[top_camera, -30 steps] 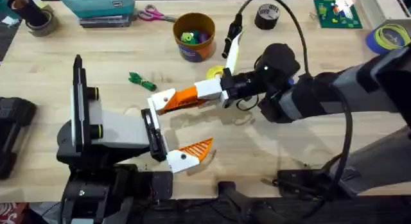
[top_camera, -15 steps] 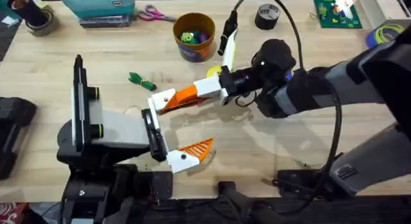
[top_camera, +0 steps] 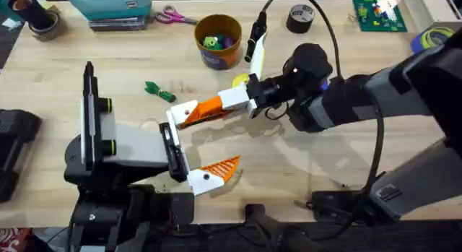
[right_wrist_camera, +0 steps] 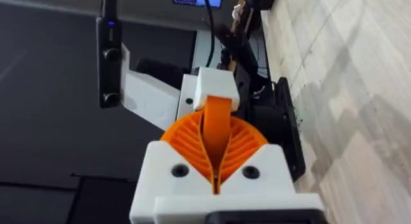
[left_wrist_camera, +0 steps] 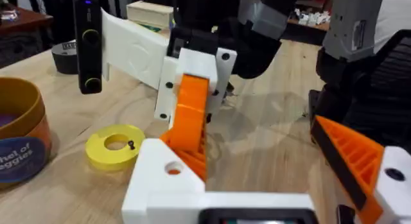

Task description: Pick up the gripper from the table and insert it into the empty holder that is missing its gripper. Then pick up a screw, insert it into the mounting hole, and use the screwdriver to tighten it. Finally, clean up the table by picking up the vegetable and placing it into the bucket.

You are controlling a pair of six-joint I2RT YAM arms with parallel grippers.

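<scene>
My right gripper (top_camera: pixel 209 107) is shut on the orange gripper (top_camera: pixel 192 115) and holds it against the white holder (top_camera: pixel 182 110), the far finger of my left gripper (top_camera: pixel 204 141). The left wrist view has the orange gripper (left_wrist_camera: pixel 190 118) standing on the holder (left_wrist_camera: pixel 168 180). The left gripper's other finger (left_wrist_camera: pixel 352 155) carries its orange pad, and the jaws stand open. From the right wrist, the gripper (right_wrist_camera: pixel 217 129) sits between my pads. A small screw (left_wrist_camera: pixel 131 145) lies on a yellow disc (top_camera: pixel 242 81). The vegetable (top_camera: pixel 159 91) lies left of the holder. The bucket (top_camera: pixel 218 40) stands behind. The screwdriver is out of view.
Pink-handled scissors (top_camera: pixel 175 17), a teal case (top_camera: pixel 112 5) and a black tape roll (top_camera: pixel 300 19) line the far edge. A green board (top_camera: pixel 377 14) and a blue tape roll (top_camera: pixel 435 41) sit far right. A lime-green toy (top_camera: pixel 211 42) lies in the bucket.
My right arm's wrist and forearm have shifted slightly toward the far side. Its fingertips and the orange gripper stay at the holder. The left arm has not moved.
</scene>
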